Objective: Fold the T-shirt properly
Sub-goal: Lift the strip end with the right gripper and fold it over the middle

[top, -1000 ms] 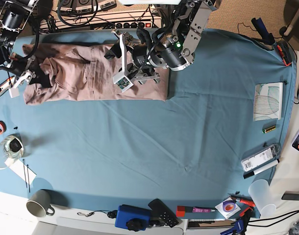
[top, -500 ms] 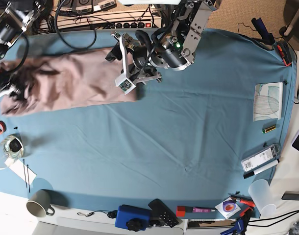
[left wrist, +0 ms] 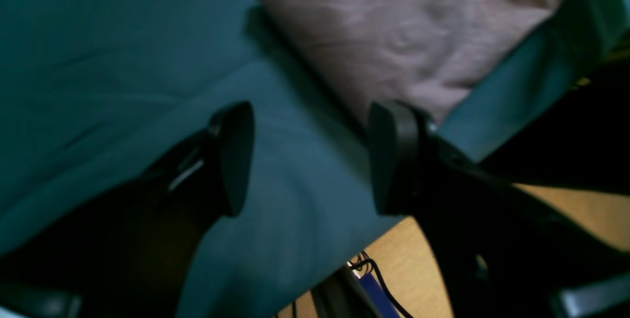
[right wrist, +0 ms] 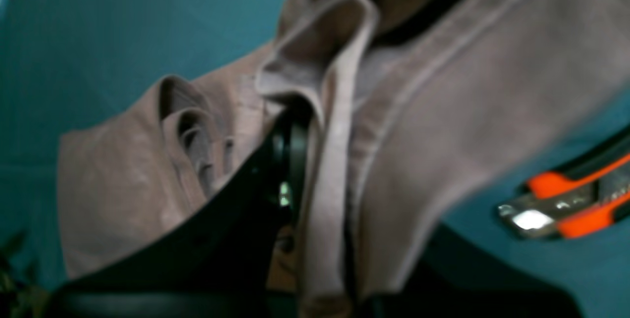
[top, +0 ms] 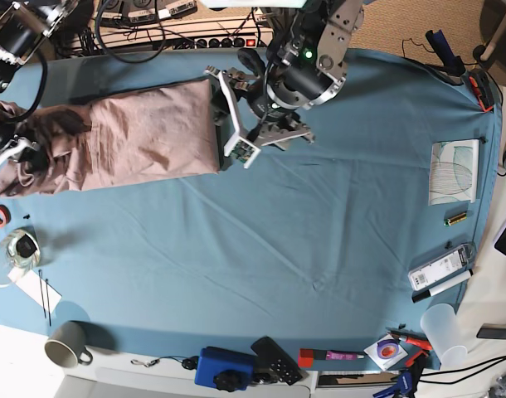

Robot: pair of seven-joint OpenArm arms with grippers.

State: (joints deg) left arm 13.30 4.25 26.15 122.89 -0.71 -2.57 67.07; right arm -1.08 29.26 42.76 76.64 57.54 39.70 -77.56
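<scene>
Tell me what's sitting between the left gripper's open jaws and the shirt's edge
Only bare blue-teal table cloth. The left wrist view shows the left gripper open over it, with the T-shirt just beyond its jaws.

The T-shirt (top: 128, 133) is soft matt cotton-like cloth, lightly creased, with stitched hems showing in the right wrist view. The table cloth (top: 303, 232) is smooth matt fabric with shallow wrinkles. The left gripper (left wrist: 310, 160) has matt black plastic-looking fingers (left wrist: 236, 155).

One T-shirt (top: 120, 137), two grippers, one mug (top: 65, 345) at seven o'clock, one plastic cup (top: 444, 327) at four o'clock.
</scene>
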